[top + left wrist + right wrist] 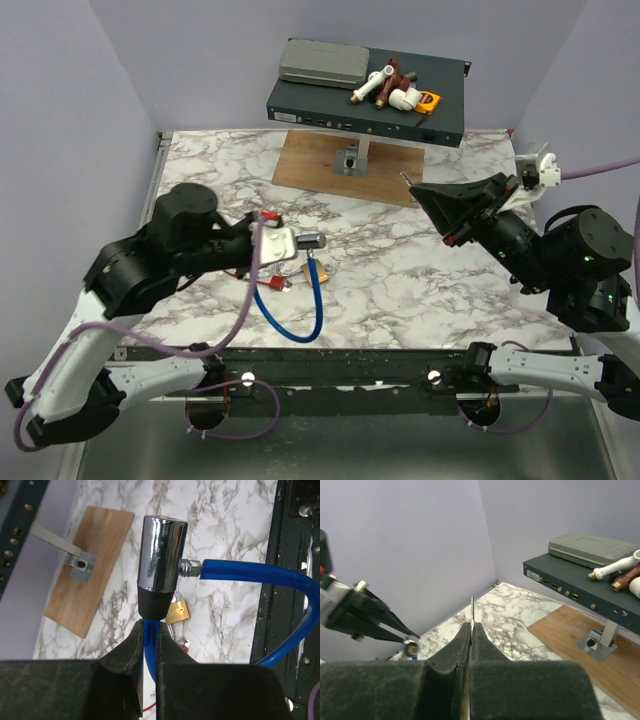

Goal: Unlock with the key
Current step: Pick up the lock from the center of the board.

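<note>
Left wrist view: the left gripper point(148, 636) is clenched on the blue cable point(250, 572) just below the black collar of the chrome lock cylinder point(161, 555). The cylinder therefore stands clear of the fingers with its far end exposed. That end probably carries the keyway, though it cannot be seen from here. Right wrist view: the right gripper point(471, 629) is clenched on the key point(472, 610). The thin blade projects straight ahead beyond the fingertips, a hold suited to inserting it along the gripper's own axis. Top external view: key and cylinder are well apart. The lock is held at the left half of the marble table point(420, 280); the key is raised on the right, pointing leftward and not in line with the lock. A brass padlock point(178, 611) lies on the table near the cylinder, ungripped. Judged stage: lock presented, key gripped, insertion not yet begun. The next move calls for aligning blade with keyway.
</note>
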Available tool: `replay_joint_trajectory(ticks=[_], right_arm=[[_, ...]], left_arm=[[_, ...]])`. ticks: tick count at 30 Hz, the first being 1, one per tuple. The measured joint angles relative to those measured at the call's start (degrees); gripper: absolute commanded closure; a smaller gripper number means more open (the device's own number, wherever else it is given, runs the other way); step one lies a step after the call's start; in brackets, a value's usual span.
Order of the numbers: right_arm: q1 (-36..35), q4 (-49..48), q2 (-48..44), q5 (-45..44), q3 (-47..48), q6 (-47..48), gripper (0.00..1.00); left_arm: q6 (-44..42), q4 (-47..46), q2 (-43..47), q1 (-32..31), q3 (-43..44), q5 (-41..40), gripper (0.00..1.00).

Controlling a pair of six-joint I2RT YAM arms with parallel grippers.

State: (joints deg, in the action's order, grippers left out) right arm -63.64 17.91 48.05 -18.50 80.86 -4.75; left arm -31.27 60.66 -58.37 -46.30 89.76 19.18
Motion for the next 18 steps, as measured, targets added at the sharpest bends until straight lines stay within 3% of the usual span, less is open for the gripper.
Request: replay_joint_trajectory(ticks=[4,10,18], right_arm=[[0.0,1.49,3.89,3.67,2.23,0.07,0.99],[0.0,7.15,11.98,12.96,10.25,0.04,0.99],[0.0,15.28,17.4,28.2,17.81,0.11,0.99]], left_arm=[[0.55,0.0,7.67,0.0,0.59,0.79,1.0],[-3.69,-4.22,20.81,0.0,-7.19,2.1,1.0],[-18.49,-9.62,27.1,0.0,-13.44,2.51,1.0]])
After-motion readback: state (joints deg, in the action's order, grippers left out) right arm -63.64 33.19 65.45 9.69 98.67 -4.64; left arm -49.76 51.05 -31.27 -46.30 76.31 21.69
